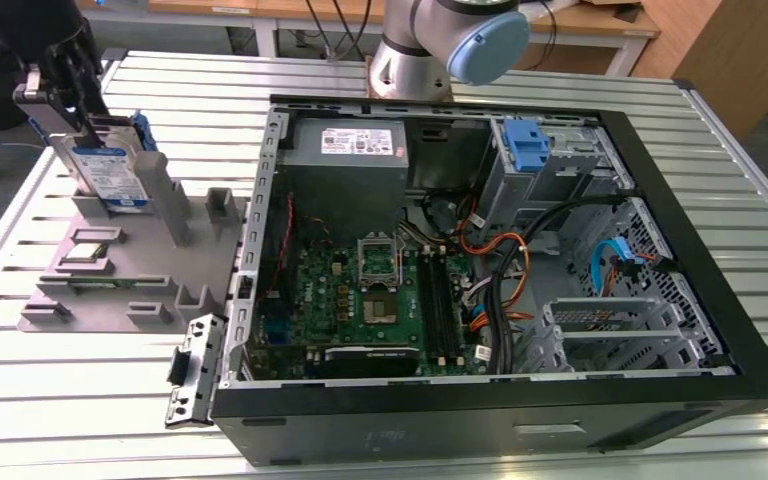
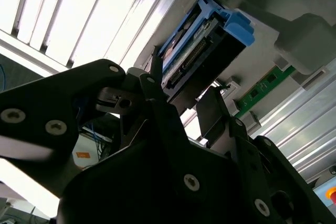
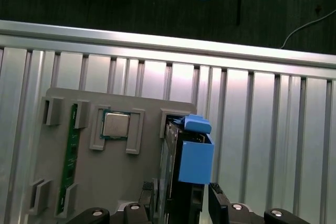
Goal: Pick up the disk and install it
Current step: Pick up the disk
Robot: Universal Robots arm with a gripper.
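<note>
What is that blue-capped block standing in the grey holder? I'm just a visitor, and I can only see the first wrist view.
Observer: That's the disk. The exterior view shows its flat face, which carries a white-and-blue label.
Operator: Is there a computer anywhere near it?
Observer: Yes. An open computer case lies on its side just to the exterior view's right of the grey holder.
Operator: Is anything inside it blue like the cap I see?
Observer: Yes. A blue plastic latch sits on top of the metal cage at the case's corner, toward the top right of the exterior view.
</note>
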